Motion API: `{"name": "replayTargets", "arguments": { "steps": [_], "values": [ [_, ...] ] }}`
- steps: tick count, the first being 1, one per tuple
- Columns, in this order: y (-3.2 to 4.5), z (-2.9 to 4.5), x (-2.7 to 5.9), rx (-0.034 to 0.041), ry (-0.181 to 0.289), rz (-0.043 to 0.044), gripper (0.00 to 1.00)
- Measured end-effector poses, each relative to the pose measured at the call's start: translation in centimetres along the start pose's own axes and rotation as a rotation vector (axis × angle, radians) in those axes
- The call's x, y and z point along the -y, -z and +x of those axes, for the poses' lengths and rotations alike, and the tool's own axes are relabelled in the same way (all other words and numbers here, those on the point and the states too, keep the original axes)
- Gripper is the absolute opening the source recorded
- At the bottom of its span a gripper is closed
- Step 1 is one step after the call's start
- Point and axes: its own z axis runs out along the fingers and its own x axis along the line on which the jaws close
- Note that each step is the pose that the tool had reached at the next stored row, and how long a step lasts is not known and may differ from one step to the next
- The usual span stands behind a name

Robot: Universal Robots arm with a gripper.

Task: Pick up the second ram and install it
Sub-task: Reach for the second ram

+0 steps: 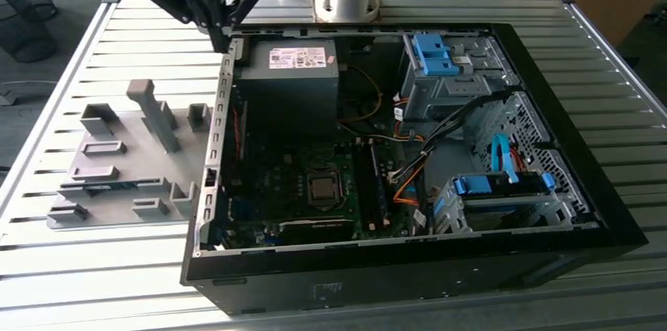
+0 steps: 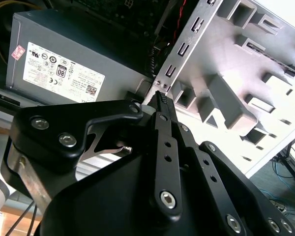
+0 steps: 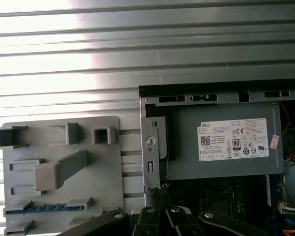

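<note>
Ram in holder, away from jaws

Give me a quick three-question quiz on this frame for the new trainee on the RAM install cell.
1. True or false: the gripper is holding the second ram.
2. Where does the second ram lie? A) in the grey holder B) in a motherboard memory slot C) on the bare table slats
3. Short answer: which grey box with a white label sits in the corner of the case nearest the gripper?
Key: 1 false, it is shut on nothing. 2 A. 3 the power supply.
</note>
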Motion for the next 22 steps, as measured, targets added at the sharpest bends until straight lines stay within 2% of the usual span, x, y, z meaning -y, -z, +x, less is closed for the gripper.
{"name": "replayTargets", "arguments": {
  "steps": [22],
  "values": [
    [-0.02, 0.54, 0.04, 0.0, 0.0, 0.0001, 0.1]
  ]
}}
